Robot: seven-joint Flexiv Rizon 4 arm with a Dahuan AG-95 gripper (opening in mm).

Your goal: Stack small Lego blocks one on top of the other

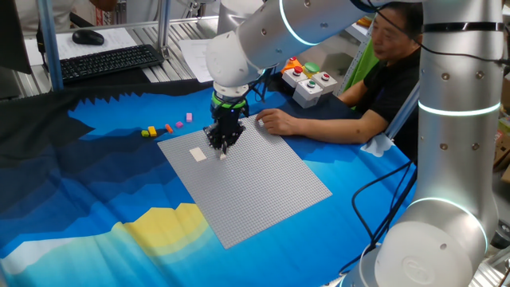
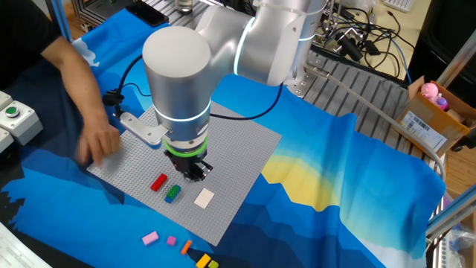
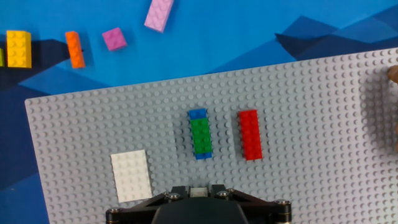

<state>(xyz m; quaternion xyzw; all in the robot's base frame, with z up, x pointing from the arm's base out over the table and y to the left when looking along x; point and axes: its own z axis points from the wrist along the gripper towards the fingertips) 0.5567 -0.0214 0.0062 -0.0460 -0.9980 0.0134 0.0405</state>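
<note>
Blue-draped bench, grey baseplate (image 3: 323,93): the hand (image 1: 224,148) — narrowed, grip hidden, contents unclear — stands by a green brick (image 3: 201,135) stacked on blue (image 3: 198,114); the next brick wants square, stud-aligned pressing.

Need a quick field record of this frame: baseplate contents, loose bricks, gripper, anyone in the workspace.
baseplate: large grey studded sheet on the blue cloth
stack: green brick sits on top of a blue brick, blue showing at both ends
red brick: flat on the plate, beside the stack, apart from it
white plate piece: flat on the baseplate, near its edge
loose on cloth: yellow brick, orange brick, two pink bricks
gripper: pointing down over the baseplate; jaws not readable
person's hand: resting on the baseplate's far side
</note>
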